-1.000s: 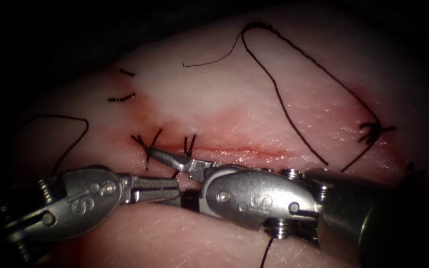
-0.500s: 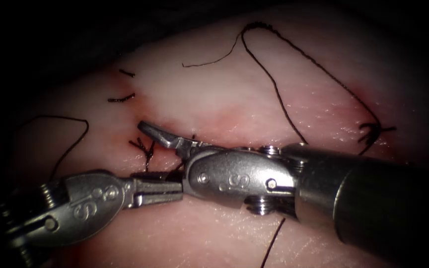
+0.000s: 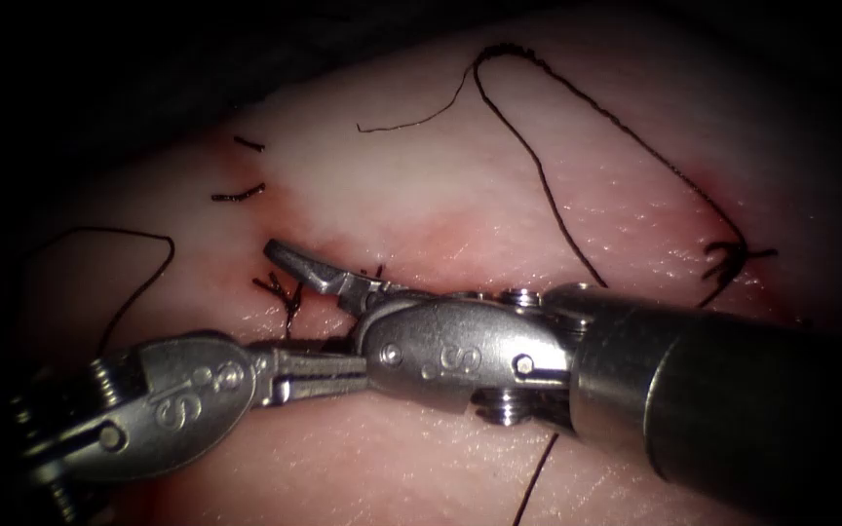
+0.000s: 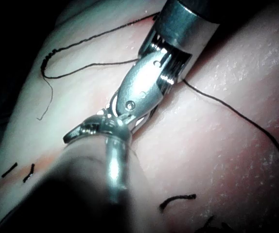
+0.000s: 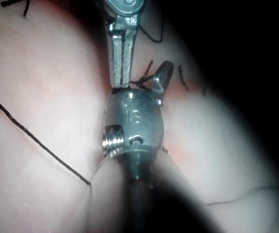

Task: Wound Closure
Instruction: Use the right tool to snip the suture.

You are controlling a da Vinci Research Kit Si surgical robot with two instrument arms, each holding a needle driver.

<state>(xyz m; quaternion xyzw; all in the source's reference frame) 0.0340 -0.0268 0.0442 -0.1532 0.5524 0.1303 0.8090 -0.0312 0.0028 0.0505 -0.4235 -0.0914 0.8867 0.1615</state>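
— Where do we stand with the right tool (image 3: 282, 254)?

— It comes in from the right of the frame and lies low across the cut (image 3: 440, 289). One jaw's tip points to the upper left and rests over the tissue (image 3: 421, 185) just above the cut's line. To us the jaws look wide open.

— And the left tool (image 5: 121, 81)?

— It reaches in from the lower left, and its long axis runs almost level towards the right. Its tips tuck in against the right tool's wrist. In the right wrist view its two blades sit pressed together. Whether a strand is pinched there we cannot tell.

— What matters between them?

— The knot (image 3: 285, 290), with its short dark ends. It sits at the left end of the cut, just below the right tool's tip and just above the left tool's jaws, so it lies between the two. We judge the right tool's tip the nearer; the left tool's tips lie a little further to the right.

— The needle?

— We cannot place it, so we call it held by neither tool. The long thread (image 3: 538, 166) loops over the upper tissue and runs down to a second knot (image 3: 728, 258) at the far right.
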